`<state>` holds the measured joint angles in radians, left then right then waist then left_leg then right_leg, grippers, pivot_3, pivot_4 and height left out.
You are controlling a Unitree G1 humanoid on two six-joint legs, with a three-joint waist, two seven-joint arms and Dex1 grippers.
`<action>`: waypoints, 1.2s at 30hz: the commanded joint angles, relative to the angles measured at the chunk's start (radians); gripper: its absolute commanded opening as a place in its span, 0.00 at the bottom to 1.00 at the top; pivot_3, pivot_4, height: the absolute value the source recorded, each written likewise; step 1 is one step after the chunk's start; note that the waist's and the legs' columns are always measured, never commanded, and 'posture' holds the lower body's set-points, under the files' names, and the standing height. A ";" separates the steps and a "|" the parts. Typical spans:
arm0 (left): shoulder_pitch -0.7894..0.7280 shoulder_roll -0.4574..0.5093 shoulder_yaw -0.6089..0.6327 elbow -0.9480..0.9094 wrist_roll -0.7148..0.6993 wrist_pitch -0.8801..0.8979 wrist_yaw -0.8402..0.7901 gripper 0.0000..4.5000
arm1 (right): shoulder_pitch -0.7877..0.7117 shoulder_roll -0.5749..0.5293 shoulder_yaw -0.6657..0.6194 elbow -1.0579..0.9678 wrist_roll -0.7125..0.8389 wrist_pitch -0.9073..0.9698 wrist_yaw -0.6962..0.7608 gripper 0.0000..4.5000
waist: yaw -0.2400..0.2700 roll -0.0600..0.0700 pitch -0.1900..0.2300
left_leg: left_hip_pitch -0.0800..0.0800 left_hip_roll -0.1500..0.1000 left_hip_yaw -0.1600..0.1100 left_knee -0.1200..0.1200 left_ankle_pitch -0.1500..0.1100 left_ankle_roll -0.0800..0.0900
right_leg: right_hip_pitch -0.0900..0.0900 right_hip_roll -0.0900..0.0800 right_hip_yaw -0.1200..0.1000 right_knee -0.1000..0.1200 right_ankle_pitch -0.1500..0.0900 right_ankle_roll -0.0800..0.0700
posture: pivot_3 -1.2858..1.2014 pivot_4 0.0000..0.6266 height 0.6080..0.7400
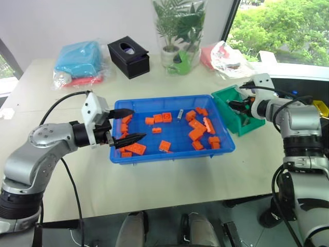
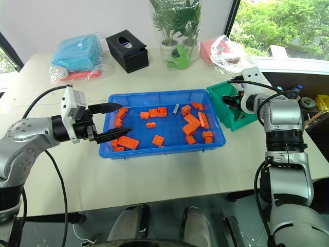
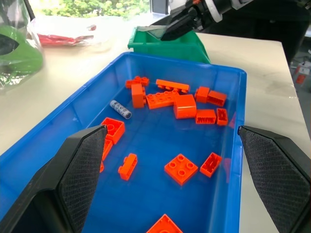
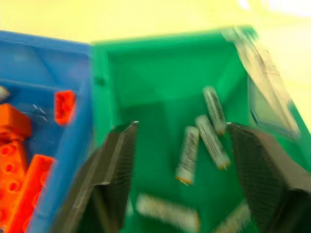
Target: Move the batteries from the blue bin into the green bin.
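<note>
left end effector (image 1: pixel 128 125) spread, empty | right end effector (image 4: pixel 182 145) parted over green bin (image 4: pixel 160 87)

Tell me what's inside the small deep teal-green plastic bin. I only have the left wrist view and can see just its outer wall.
Observer: At least four small silver-grey cylindrical batteries lie on the floor of the green bin.
Operator: Is the right pincer holding one?
Observer: No, the right pincer is open and empty above the inside of the bin.
Operator: What lies under my left pincer, at the near end of the large shallow blue plastic tray?
Observer: Under the left pincer there are orange toy bricks. I see no battery among them at that end of the blue tray.
</note>
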<state>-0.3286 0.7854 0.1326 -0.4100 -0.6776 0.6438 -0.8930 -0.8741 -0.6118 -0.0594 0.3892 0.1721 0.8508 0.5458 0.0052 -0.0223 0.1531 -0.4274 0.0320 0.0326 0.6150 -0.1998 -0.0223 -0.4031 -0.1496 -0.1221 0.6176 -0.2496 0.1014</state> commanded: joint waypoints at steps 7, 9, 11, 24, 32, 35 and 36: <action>0.010 0.018 0.042 -0.054 -0.015 0.008 0.023 1.00 | -0.052 0.245 0.084 -0.217 0.072 0.169 -0.040 0.63 | -0.001 0.000 0.000 | 0.000 0.000 -0.002 0.000 0.000 0.000 | -0.001 0.000 -0.001 0.003 0.000 0.000 | 0.52 0.24 0.40; 0.012 0.019 0.046 -0.062 -0.020 0.014 0.032 1.00 | -0.060 0.283 0.097 -0.167 0.052 0.164 -0.073 0.63 | 0.008 0.000 0.000 | 0.000 0.000 -0.002 0.001 0.000 0.000 | -0.003 0.000 -0.001 0.001 0.000 0.000 | 0.52 0.24 0.40; 0.013 0.021 0.051 -0.067 -0.024 0.017 0.039 1.00 | -0.073 0.315 0.091 -0.105 0.045 0.172 -0.108 0.63 | 0.011 0.000 0.000 | 0.000 0.000 -0.002 0.002 0.000 0.000 | -0.003 0.000 -0.001 0.001 -0.001 -0.002 | 0.52 0.24 0.40; 0.034 0.020 0.070 -0.097 -0.029 0.030 0.066 1.00 | -0.107 0.394 0.099 0.121 0.008 0.096 -0.181 0.63 | 0.005 -0.002 -0.001 | 0.001 0.000 -0.002 0.001 0.000 0.000 | -0.003 0.001 -0.001 0.003 0.000 0.000 | 0.52 0.24 0.40; 0.020 0.020 0.061 -0.086 -0.023 0.024 0.066 1.00 | -0.141 0.409 0.163 0.270 -0.065 -0.008 -0.168 0.63 | 0.005 -0.003 -0.002 | 0.001 0.000 -0.002 0.002 0.000 0.000 | -0.003 0.001 -0.001 0.003 0.000 0.000 | 0.52 0.24 0.40; 0.017 0.018 0.060 -0.086 -0.021 0.020 0.067 1.00 | -0.138 0.394 0.211 0.276 -0.097 -0.021 -0.133 0.63 | 0.006 -0.003 -0.002 | 0.001 0.000 -0.002 0.002 0.000 0.000 | -0.003 0.001 -0.001 0.003 0.000 -0.001 | 0.52 0.24 0.40; 0.018 0.017 0.060 -0.085 -0.020 0.018 0.067 1.00 | -0.134 0.391 0.220 0.270 -0.102 -0.012 -0.123 0.63 | 0.006 -0.003 -0.002 | 0.001 0.000 -0.002 0.002 0.000 0.000 | -0.003 0.000 -0.001 0.003 0.000 -0.001 | 0.52 0.24 0.40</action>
<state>-0.2901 0.7956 0.1748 -0.4760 -0.6961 0.6812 -0.8262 -1.0161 -0.2135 0.1394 0.6423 0.0893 0.8226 0.4019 0.0108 -0.0249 0.1511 -0.4267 0.0319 0.0304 0.6167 -0.1999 -0.0223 -0.4060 -0.1492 -0.1228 0.6207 -0.2508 0.0991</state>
